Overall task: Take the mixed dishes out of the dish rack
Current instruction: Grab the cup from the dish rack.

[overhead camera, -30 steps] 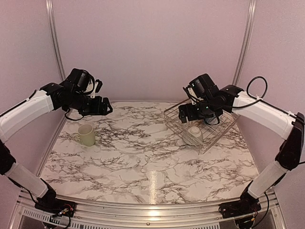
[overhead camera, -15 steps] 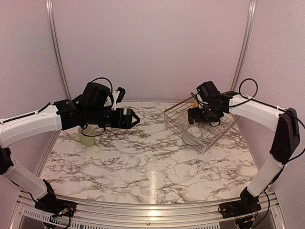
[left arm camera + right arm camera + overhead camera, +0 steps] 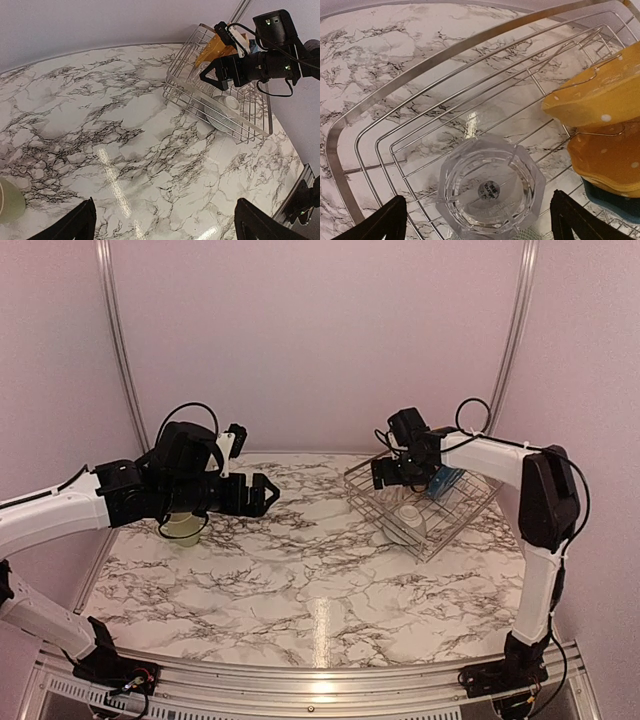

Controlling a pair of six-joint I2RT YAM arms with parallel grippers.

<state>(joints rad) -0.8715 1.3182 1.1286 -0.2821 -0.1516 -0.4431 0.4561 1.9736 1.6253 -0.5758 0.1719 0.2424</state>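
Observation:
The silver wire dish rack (image 3: 462,524) stands at the back right. In it are two yellow-orange dotted plates (image 3: 598,102), a blue plate (image 3: 447,480), a small pale bowl (image 3: 408,523) and a clear glass (image 3: 491,187). My right gripper (image 3: 482,222) is open above the glass, one finger on each side of it and neither touching. In the top view the right gripper (image 3: 388,473) hangs over the rack's far left part. The pale green mug (image 3: 181,530) stands on the table at the left, partly behind my left arm. My left gripper (image 3: 262,492) is open and empty above the table.
The left wrist view shows the rack (image 3: 176,95), the yellow plates (image 3: 215,47), the bowl (image 3: 223,113) and the mug's edge (image 3: 7,200) at the lower left. A marble table (image 3: 300,580) spreads between the arms. Pink walls and metal posts close in the back and sides.
My right gripper has moved back and left over the rack, down toward the glass, uncovering the blue plate. My left arm swung from above the mug toward the table's middle.

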